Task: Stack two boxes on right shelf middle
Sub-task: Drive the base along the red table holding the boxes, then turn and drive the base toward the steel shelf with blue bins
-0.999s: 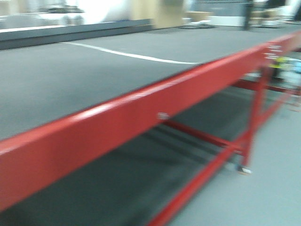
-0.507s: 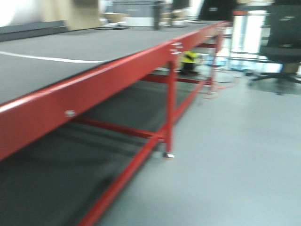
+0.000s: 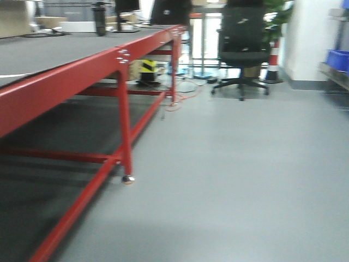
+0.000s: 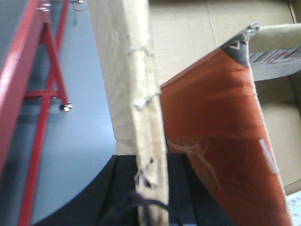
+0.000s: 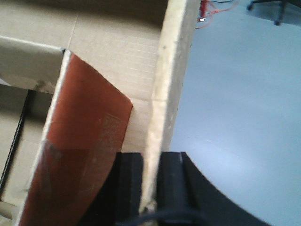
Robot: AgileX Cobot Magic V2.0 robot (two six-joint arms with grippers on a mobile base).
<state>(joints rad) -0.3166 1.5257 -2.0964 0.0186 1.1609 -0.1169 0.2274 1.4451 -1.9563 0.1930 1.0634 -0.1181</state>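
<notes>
Since left hand (image 4: 150, 188) and right hand (image 5: 151, 183) each clamped only thin box (image 4: 129, 70) wall, cardboard could buckle or slip free; table (image 3: 71, 82) at left might snag it.

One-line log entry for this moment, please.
left gripper shut on box wall | right gripper shut on box wall | red table front-left | office chair ahead

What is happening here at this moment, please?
The two-arm robot holds a cardboard box. The left hand is shut on one upright wall of it, and the right hand is shut on another wall. The front view shows grey floor, with a red-framed table on the left and an office chair further ahead. A blue bin shows at the far right edge. The box is not yet on any shelf.
</notes>
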